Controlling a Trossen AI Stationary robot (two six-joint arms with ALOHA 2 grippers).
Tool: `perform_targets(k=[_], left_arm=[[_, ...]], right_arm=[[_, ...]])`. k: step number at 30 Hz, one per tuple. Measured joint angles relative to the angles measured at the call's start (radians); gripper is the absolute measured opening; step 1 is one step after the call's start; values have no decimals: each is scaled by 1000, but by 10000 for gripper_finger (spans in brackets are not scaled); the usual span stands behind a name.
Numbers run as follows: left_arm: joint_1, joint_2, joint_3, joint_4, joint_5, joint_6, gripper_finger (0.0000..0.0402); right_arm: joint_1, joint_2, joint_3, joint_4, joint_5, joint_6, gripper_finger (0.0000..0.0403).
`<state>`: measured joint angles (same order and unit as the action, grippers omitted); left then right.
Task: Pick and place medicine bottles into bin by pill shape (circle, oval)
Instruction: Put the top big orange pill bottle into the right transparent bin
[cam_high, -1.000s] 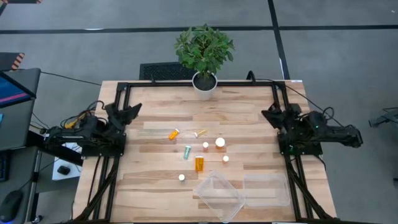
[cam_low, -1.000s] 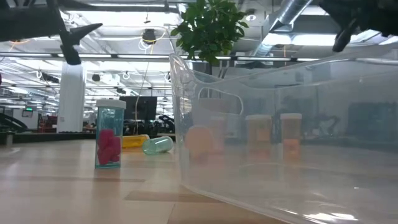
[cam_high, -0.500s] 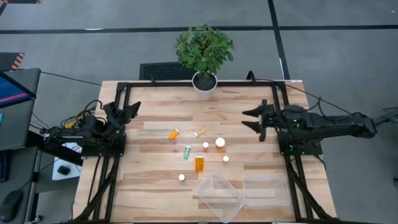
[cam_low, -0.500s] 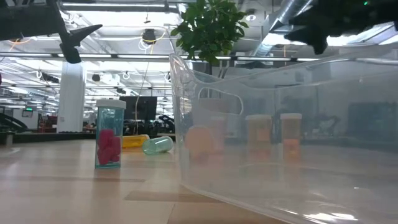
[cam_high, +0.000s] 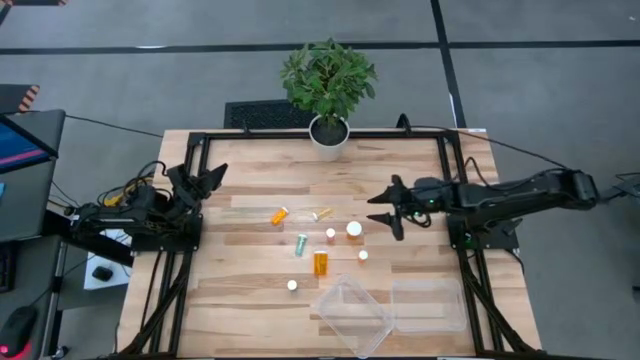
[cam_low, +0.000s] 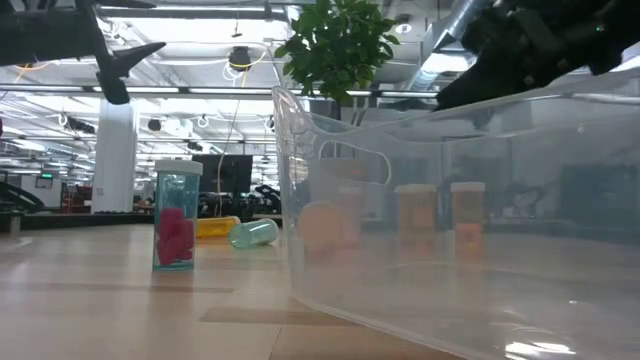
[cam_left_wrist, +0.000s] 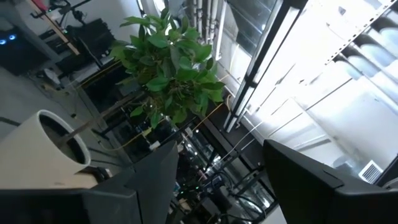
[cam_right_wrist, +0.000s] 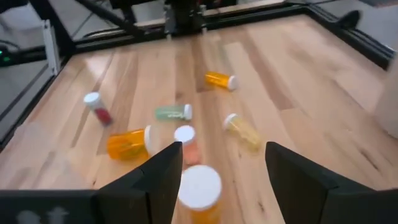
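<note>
Now right claw (cam_high: 384, 211) open above bottles (cam_high: 353, 230).

My desk (cam_high: 250, 270) is pale wood planks, smooth with a soft satin sheen, framed by matt black metal rails (cam_high: 445, 160). The medicine bottles (cam_right_wrist: 127, 143) look like translucent plastic, amber, greenish and yellowish, slightly glossy, with smooth white plastic caps (cam_right_wrist: 199, 185). The two bins (cam_high: 352, 313) are clear, glossy plastic, so see-through that in the low view the bottles show hazily through the wall. My right hand (cam_high: 385, 209) and my left hand (cam_high: 203, 176) are dark matt plastic or metal, can't tell which. The plant pot (cam_high: 328, 138) is smooth, white and matt. The floor (cam_high: 520, 90) is grey and dull.
</note>
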<state>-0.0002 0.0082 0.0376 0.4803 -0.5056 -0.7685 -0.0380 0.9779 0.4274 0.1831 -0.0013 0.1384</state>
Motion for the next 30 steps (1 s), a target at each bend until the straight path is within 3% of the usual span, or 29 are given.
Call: perform_targets(k=[11, 20, 30], left_arm=[[0, 0, 0, -27, 3, 37, 230], [0, 0, 0, -30, 3, 54, 230], [0, 0, 0, -45, 4, 53, 230]], right_arm=[[100, 203, 0, 175, -2, -68, 260], [114, 294, 45, 167, -4, -81, 317], [67, 437, 136, 97, -1, -113, 318]])
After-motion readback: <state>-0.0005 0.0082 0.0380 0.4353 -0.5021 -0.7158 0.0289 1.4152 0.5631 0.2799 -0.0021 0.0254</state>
